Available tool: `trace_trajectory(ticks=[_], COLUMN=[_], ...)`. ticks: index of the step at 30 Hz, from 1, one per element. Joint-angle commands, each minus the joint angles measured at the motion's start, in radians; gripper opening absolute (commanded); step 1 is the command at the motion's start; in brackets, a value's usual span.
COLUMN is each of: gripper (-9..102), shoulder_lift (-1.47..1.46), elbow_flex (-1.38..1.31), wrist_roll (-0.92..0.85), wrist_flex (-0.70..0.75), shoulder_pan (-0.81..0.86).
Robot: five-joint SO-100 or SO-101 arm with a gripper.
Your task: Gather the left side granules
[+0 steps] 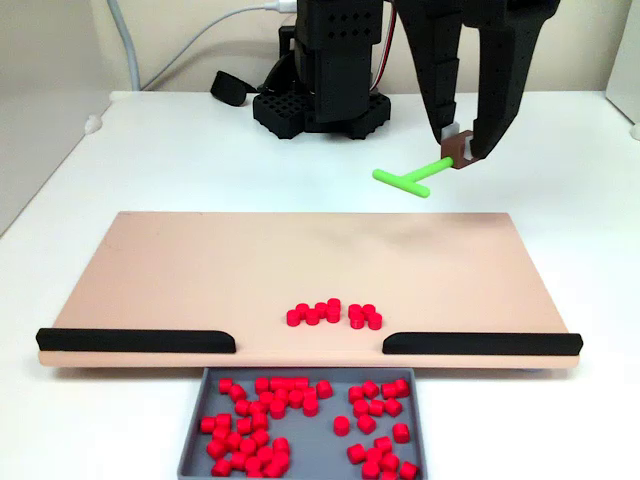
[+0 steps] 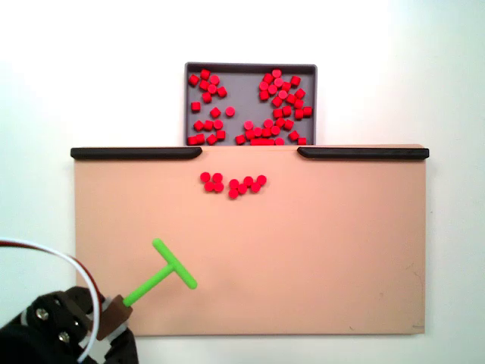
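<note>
A small cluster of red granules (image 1: pixel 333 315) (image 2: pixel 231 183) lies on the beige board (image 1: pixel 200 270) (image 2: pixel 341 243), just before the gap between the two black rails. My gripper (image 1: pixel 462 148) (image 2: pixel 106 327) is shut on the brown handle of a green T-shaped tool (image 1: pixel 410 178) (image 2: pixel 168 271). The tool's crossbar hangs over the board's far corner, well away from the granules; that corner is right of centre in the front fixed view and lower left in the top-down fixed view.
A grey tray (image 1: pixel 192 440) (image 2: pixel 250 67) with many red pellets sits beyond the gap. Black rails (image 1: pixel 135 340) (image 1: pixel 480 343) line that board edge. The arm's black base (image 1: pixel 320 100) and a white cable stand behind the board.
</note>
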Motion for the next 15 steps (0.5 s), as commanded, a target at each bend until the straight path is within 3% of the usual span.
trace_trajectory(ticks=[1, 15], gripper=[0, 0], shoulder_lift=[-0.029, -0.262], elbow_flex=[-0.106, -0.341], wrist_roll=[0.063, 0.314], wrist_flex=[0.003, 0.003], shoulder_pan=[-0.012, -0.003])
